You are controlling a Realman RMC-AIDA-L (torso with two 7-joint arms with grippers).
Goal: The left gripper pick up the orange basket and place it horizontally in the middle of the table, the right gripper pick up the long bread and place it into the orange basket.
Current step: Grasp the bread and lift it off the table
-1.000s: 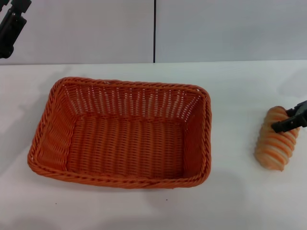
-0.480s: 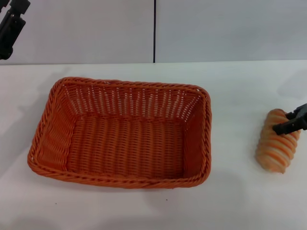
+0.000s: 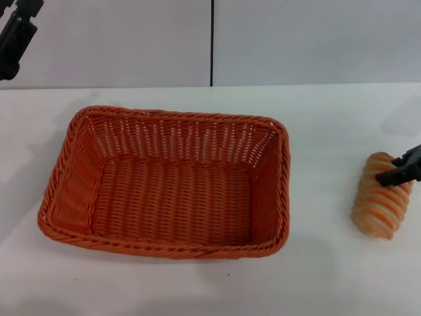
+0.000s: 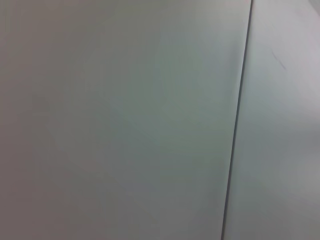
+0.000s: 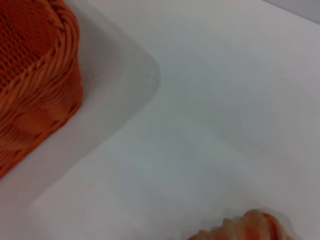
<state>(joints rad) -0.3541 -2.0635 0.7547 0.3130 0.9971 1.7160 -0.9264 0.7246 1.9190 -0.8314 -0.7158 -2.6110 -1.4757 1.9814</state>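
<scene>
The orange basket (image 3: 71, 172) lies lengthwise across the middle of the white table (image 3: 329, 125), empty; a corner of the orange basket (image 5: 35, 100) shows in the right wrist view. The long bread (image 3: 376, 205), striped orange and cream, rests on the table to the basket's right, near the right edge of the head view. My right gripper (image 3: 399, 169) reaches in from the right and sits over the bread's far end. One end of the long bread (image 5: 245, 227) shows in the right wrist view. My left gripper (image 3: 14, 36) is raised at the far left, in front of the wall.
A light grey wall with a dark vertical seam (image 3: 212, 43) stands behind the table; the left wrist view holds only that wall and the seam (image 4: 235, 130). Bare tabletop lies between basket and bread and along the front edge.
The right gripper has drawn slightly to the right, and the bread has shifted a little toward the front. The basket and the left arm have stayed put.
</scene>
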